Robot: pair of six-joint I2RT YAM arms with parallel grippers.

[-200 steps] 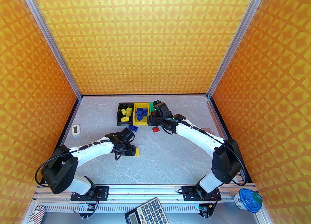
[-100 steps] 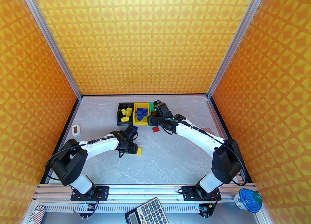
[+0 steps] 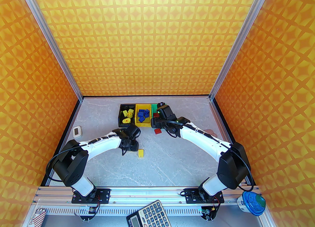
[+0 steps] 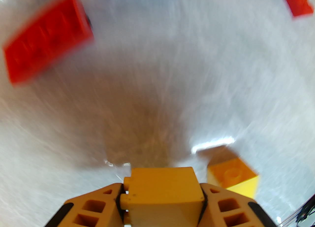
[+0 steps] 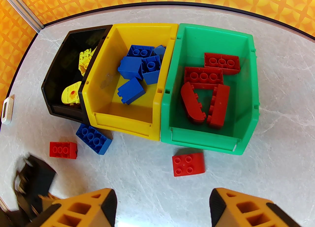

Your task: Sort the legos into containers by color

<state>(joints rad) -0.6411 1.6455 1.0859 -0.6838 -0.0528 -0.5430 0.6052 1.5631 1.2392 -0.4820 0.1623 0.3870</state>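
Since every bin already has bricks in it, the sort looks well along but not finished. The yellow bin (image 5: pixel 124 122) holds a pile of blue bricks (image 5: pixel 130 67). The black bin (image 5: pixel 53 83) on its left has the yellow bricks (image 5: pixel 71 94), and the green bin (image 5: pixel 201 139) on its right has the red bricks (image 5: pixel 203 75). No strays in the wrong colour, as far as can be seen.

What's left, judging by the table: a loose blue brick (image 5: pixel 93 138) just in front of the yellow bin's front left corner, and a small red brick (image 5: pixel 63 149) just left of that. A square red brick (image 5: pixel 188 163) lies in front and to the right of the yellow bin, and a loose yellow brick (image 3: pixel 140 152) lies well in front of it. A fifth one, the held yellow brick (image 4: pixel 160 181), is pinched between the fingers of the left gripper (image 4: pixel 162 189), right beside that loose yellow one. The right gripper (image 5: pixel 162 201) hangs over the table in front of the yellow bin, jaws spread wide, nothing between them. So roughly five pieces to go.

Everything sits on a grey marble-look table (image 3: pixel 172 162). Left of the yellow bin, out near the table edge, lies a little white gadget (image 3: pixel 77 131). Orange patterned walls (image 3: pixel 157 36) box the table in on three sides. Way in front of the yellow bin, past the arm bases, there's a calculator (image 3: pixel 149 215) and a blue-lidded cup (image 3: pixel 252 202).
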